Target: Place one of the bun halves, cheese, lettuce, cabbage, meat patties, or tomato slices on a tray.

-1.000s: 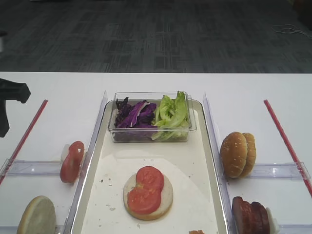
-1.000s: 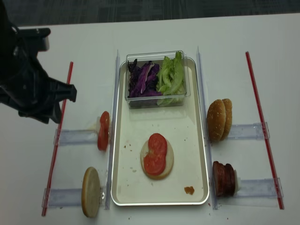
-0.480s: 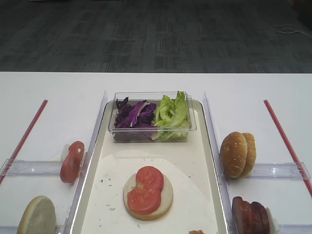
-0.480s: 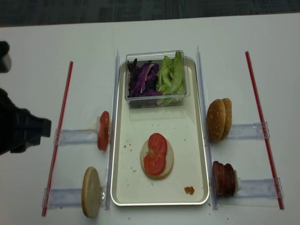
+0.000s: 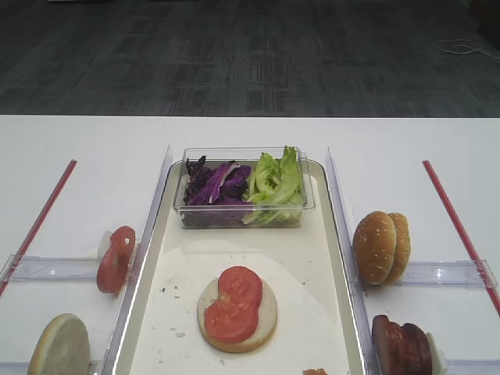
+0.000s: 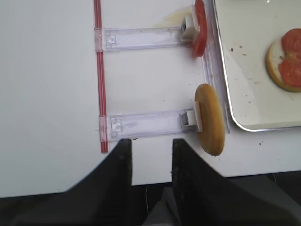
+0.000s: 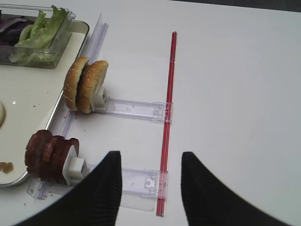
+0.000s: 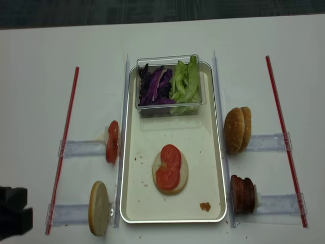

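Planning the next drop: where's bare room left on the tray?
Tray: bare band between the clear tub and the bun half topped with tomato slices; bare strips either side of that bun. Far end is crowded by the tub; a crumb sits near the right corner.

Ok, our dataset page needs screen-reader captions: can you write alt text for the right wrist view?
The right end effector hangs open and empty over a white table, its dark fingers framing a red strip. To the left, two bun halves and meat patties stand on edge in clear holders beside the tray.
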{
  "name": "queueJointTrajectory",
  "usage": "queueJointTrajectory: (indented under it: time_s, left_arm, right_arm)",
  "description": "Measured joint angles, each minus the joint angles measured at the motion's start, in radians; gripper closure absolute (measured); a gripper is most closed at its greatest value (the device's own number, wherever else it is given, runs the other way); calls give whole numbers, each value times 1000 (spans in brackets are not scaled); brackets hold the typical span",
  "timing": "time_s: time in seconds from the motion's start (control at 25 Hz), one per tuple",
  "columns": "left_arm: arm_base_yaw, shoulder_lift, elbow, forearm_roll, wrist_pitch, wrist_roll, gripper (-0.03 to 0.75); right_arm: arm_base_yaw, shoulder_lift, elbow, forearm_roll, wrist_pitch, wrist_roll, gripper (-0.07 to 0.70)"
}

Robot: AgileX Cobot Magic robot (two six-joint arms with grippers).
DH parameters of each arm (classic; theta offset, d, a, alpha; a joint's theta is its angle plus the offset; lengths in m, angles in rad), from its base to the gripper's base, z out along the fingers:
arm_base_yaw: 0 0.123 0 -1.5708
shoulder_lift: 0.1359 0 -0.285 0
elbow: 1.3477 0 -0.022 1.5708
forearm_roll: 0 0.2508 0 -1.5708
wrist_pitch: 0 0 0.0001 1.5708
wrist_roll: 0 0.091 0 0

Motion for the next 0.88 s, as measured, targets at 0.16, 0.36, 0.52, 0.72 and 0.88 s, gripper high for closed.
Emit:
queueJointTrajectory:
  time_s: [0.16, 0.36, 0.52, 0.72, 0.88]
  left_arm:
    - [0, -108, 82, 0, -19, 14, 516]
    - [0, -244, 168, 0, -59, 14, 516]
    - [0, -345, 190, 0, -88, 18, 516]
    - [0, -443, 192, 33, -115, 40, 517]
    - [0, -508, 198, 44, -117, 44, 517]
  right_arm:
    - [0, 0, 0, 0, 0, 0, 305]
    - [0, 0, 0, 0, 0, 0, 305]
    - [0, 0, 0, 0, 0, -3, 305]
    - [0, 0, 0, 0, 0, -3, 305]
    - [0, 0, 0, 0, 0, -3, 305]
